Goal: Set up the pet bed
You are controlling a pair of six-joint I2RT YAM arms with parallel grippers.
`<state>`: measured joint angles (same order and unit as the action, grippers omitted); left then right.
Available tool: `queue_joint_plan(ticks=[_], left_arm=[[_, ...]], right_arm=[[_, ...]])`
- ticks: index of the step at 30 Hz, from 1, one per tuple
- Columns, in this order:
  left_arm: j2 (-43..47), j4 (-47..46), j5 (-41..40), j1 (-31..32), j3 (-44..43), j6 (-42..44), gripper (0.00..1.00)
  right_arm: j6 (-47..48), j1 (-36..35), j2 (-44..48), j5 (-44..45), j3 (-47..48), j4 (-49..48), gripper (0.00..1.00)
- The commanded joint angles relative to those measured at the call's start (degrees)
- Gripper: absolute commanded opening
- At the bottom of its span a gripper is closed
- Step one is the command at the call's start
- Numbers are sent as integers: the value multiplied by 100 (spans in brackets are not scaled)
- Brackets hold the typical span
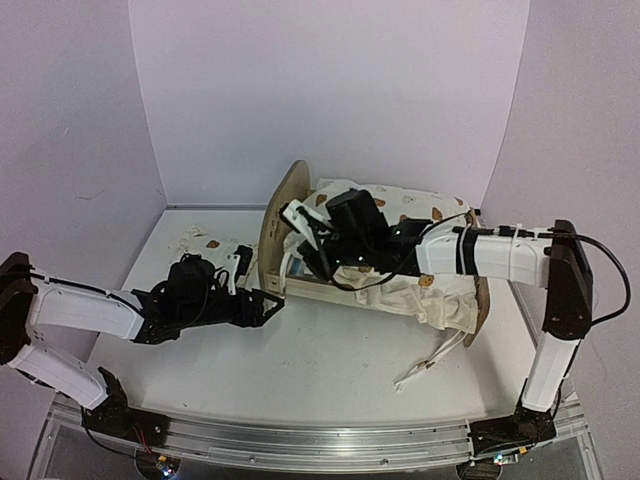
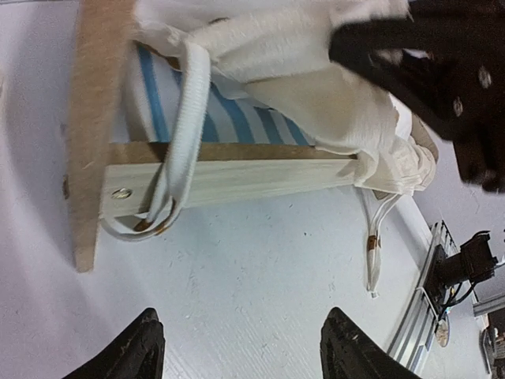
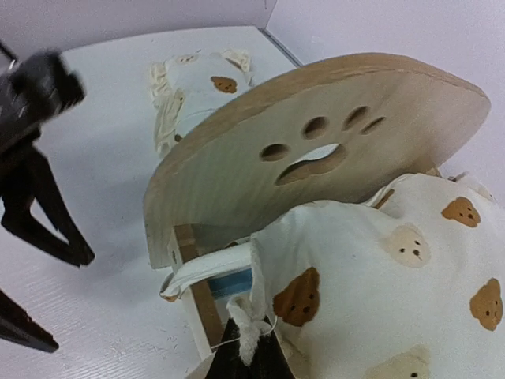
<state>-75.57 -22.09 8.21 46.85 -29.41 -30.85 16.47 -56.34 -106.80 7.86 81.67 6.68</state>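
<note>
The pet bed (image 1: 275, 232) stands near the back of the tabletop (image 1: 330, 365). A cream cushion (image 3: 379, 268) with little bears lies in it and hangs over the front side rail. The right claw (image 3: 251, 357) is pinched tight on a knotted tie (image 3: 248, 333) at the cushion's corner, right beside the headboard (image 3: 237, 170) with the paw holes. The left claw (image 2: 241, 332) hangs wide apart over the tabletop, near the bed's side rail, with nothing in it, and a small bear pillow (image 1: 200, 240) lies on the tabletop behind that arm.
</note>
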Motion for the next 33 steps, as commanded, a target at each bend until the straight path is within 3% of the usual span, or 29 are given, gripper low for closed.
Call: queue_joint_plan(ticks=[1,7,11,24,27,29,31,33], left_arm=[[-342,-693,-595,210,-376,233,65],[-761,-1105,-1089,211,-558,205,52],[-1127,-1183,-1095,219,-794,698,41],[-1964,-1183,-1211,340,-1304,760,33],[-2145,-1180,-1301,368,-1416,727,25],[-2112,-1184,-1309,372,-1407,741,13],[-1881,-1136,-1295,377,-1309,825,4],[-1472,-999,-1288,370,-1148,833,0]], right_arm=[[-812,453,501,-1261,-53,77,0],[-932,629,553,-1863,-137,114,0],[-983,701,560,-2006,-158,114,0],[-996,769,713,-2168,-135,114,0],[-997,771,760,-2188,-136,114,0],[-997,770,779,-2155,-141,114,0],[-1011,771,784,-2036,-169,122,0],[-1061,772,760,-1848,-161,181,0]])
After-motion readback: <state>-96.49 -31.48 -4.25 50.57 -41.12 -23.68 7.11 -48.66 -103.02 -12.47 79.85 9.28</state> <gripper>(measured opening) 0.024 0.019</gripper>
